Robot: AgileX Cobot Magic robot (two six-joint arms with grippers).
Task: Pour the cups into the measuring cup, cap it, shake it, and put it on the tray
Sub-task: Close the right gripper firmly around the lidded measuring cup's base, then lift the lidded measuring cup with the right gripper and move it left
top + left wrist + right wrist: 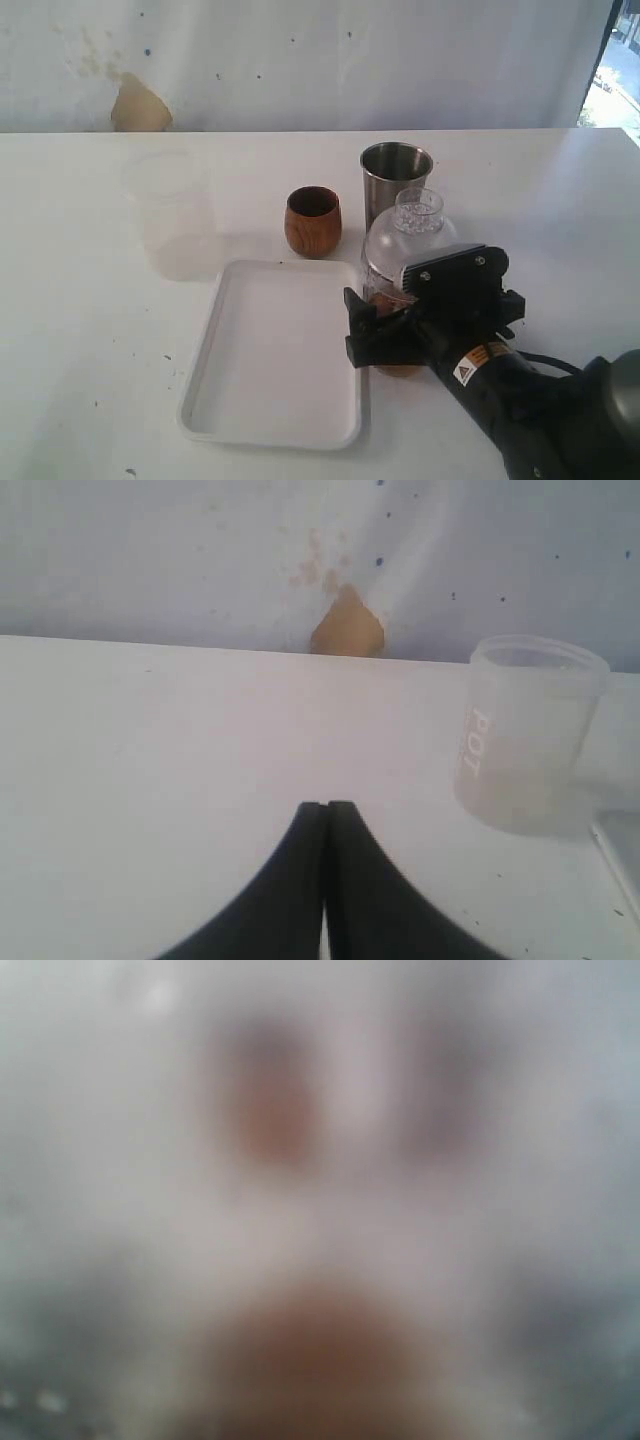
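Gaping right tool (pixel 396 332) straddles measuring cup (pixel 382 286) beside tray (pixel 280 352) rim; left tool (pixel 325 816) pinched together.

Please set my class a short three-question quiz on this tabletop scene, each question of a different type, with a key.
1. True or false: the wooden cup stands outside the tray.
2. Which vessel wears the dome lid? A) steel tumbler B) measuring cup C) frosted cup
3. Fill in: the left gripper is ____ (open/shut).
Key: 1 true; 2 B; 3 shut.
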